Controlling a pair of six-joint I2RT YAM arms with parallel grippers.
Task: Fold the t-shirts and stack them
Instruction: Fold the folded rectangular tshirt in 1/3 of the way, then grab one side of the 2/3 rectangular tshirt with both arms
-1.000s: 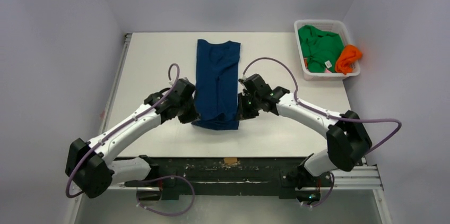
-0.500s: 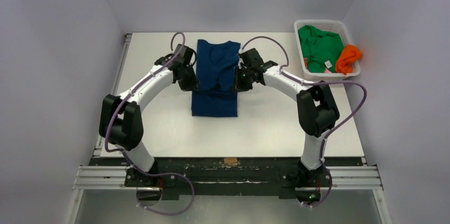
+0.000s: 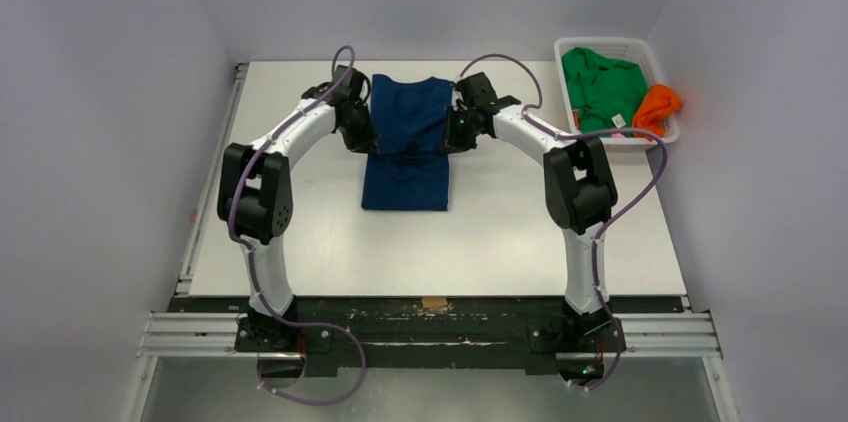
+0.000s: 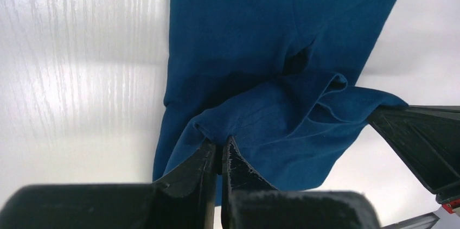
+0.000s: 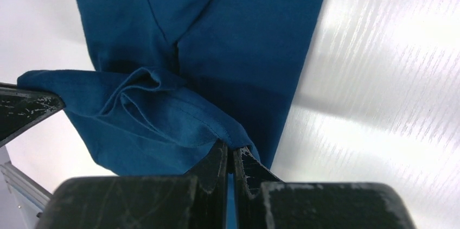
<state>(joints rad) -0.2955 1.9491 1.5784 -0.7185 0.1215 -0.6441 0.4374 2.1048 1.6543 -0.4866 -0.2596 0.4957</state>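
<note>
A dark blue t-shirt (image 3: 408,147) lies on the white table (image 3: 300,222) as a long narrow strip, its near part doubled over toward the far end. My left gripper (image 3: 362,135) is shut on the left corner of the folded-over hem (image 4: 222,143). My right gripper (image 3: 455,134) is shut on the hem's right corner (image 5: 232,150). Between the two grips the lifted cloth (image 4: 304,115) sags above the lower layer (image 5: 255,28). A green t-shirt (image 3: 603,90) and an orange t-shirt (image 3: 657,109) lie crumpled in the basket.
The white lattice basket (image 3: 605,45) stands at the table's far right corner. Both arms arch over the table's sides toward its middle. Grey walls close in on the left, far and right sides.
Both grippers have carried the blue shirt's near hem away from me, from over the near half of the table to over its far half, doubling the shirt over. Both arms are stretched out farther.
</note>
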